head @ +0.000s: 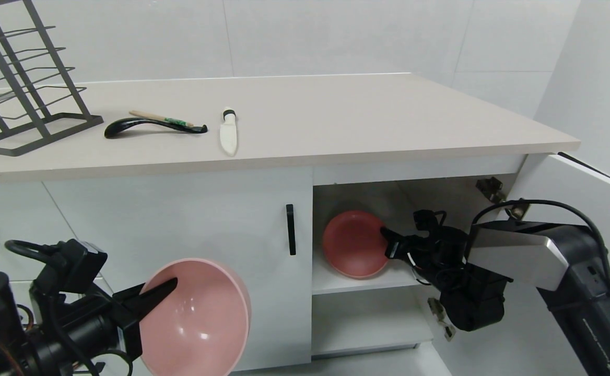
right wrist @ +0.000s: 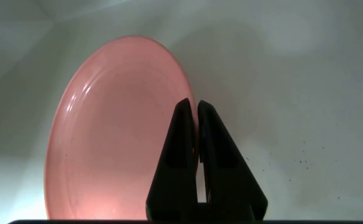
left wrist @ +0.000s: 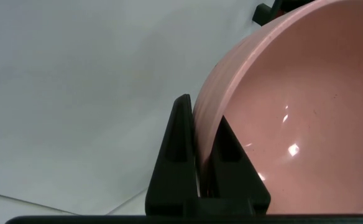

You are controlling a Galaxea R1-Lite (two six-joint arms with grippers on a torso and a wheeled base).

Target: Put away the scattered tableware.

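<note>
My left gripper (head: 166,289) is shut on the rim of a pale pink bowl (head: 200,319), held tilted low in front of the closed cabinet door; the wrist view shows the bowl (left wrist: 293,118) pinched between the fingers (left wrist: 183,155). My right gripper (head: 388,236) reaches into the open cabinet and is shut on the rim of a darker pink plate (head: 351,243), tilted over the upper shelf (head: 336,282). The plate (right wrist: 113,130) shows in the right wrist view, its rim clamped at my right gripper (right wrist: 197,134). On the counter lie a black ladle (head: 151,126), a wooden chopstick (head: 160,118) and a white sheathed knife (head: 228,133).
A dark wire rack (head: 20,89) stands at the counter's far left. The right cabinet door (head: 579,209) hangs open beside my right arm. A lower shelf (head: 367,324) sits under the plate's shelf. A black handle (head: 290,230) marks the closed door.
</note>
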